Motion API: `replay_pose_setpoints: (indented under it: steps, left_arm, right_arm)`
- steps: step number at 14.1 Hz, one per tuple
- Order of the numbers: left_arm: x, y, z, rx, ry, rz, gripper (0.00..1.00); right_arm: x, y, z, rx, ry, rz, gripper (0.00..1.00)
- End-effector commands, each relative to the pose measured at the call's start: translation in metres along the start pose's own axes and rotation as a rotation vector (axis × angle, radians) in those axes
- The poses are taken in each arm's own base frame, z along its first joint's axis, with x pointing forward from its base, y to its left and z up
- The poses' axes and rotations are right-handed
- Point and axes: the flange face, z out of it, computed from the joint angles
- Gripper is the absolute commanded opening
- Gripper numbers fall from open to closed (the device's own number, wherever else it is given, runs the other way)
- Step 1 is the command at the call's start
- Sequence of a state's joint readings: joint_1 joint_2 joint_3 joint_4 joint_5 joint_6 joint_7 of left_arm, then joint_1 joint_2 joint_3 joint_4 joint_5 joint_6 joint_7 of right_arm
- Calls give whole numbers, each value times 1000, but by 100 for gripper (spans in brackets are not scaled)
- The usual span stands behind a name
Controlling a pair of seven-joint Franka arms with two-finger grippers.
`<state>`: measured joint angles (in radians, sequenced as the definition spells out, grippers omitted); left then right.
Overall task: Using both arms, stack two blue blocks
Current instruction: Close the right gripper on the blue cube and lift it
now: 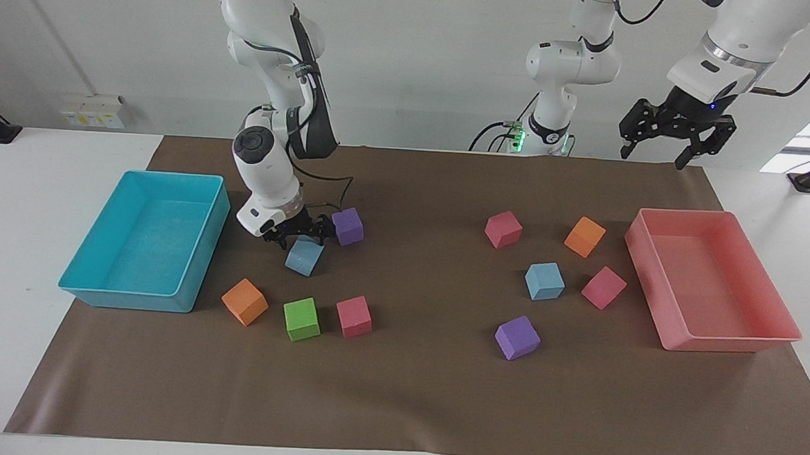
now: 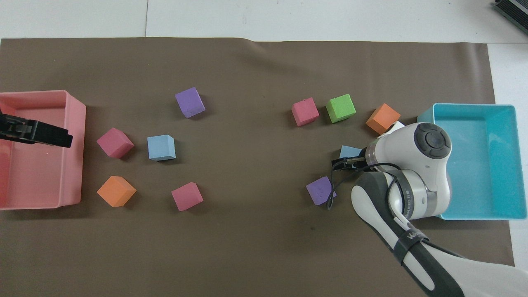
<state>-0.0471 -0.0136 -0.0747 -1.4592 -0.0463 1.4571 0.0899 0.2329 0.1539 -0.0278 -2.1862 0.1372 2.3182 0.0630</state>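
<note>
One blue block [image 1: 304,257] sits tilted beside the turquoise tray, partly hidden under the arm in the overhead view [image 2: 350,151]. My right gripper [image 1: 301,233] is low on it, its fingers open at the block's top; it also shows in the overhead view [image 2: 344,162]. The second blue block [image 1: 544,281] lies flat on the mat toward the left arm's end, and shows in the overhead view [image 2: 161,147]. My left gripper [image 1: 673,139] hangs open and empty, high over the mat's edge by the pink tray; its tip shows in the overhead view [image 2: 39,134].
A turquoise tray [image 1: 97,289] stands at the right arm's end, a pink tray [image 1: 725,341] at the left arm's end. A purple cube [image 1: 347,226] is right beside the right gripper. Orange [image 1: 244,301], green [image 1: 302,318] and pink [image 1: 354,316] cubes lie farther out. More cubes surround the second blue block.
</note>
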Motion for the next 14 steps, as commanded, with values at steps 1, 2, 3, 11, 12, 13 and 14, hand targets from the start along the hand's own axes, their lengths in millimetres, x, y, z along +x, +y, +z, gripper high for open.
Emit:
replay_pose_setpoints:
  steps: [1, 2, 3, 11, 12, 13, 14]
  left_arm:
    - [-6, 6, -1, -15, 5, -4, 100]
    - [-6, 5, -1, -15, 5, -6, 100]
    - [-6, 5, 0, -15, 5, -5, 100]
    - [-6, 18, -1, -14, 4, 19, 100]
    - [-5, 18, 0, -14, 2, 19, 100]
    - [-5, 18, 0, -14, 2, 20, 100]
    - [-5, 17, 0, -14, 2, 20, 100]
  right_arm:
    - [0, 8, -16, 19, 13, -11, 100]
    - [0, 7, -18, 19, 15, -12, 100]
    - [2, 6, -22, 20, 24, -14, 100]
    - [1, 10, -2, 16, 27, 13, 100]
    - [2, 10, 1, 15, 34, 14, 100]
    - [3, 10, 5, 14, 31, 13, 100]
    - [2, 12, 11, 11, 27, 15, 100]
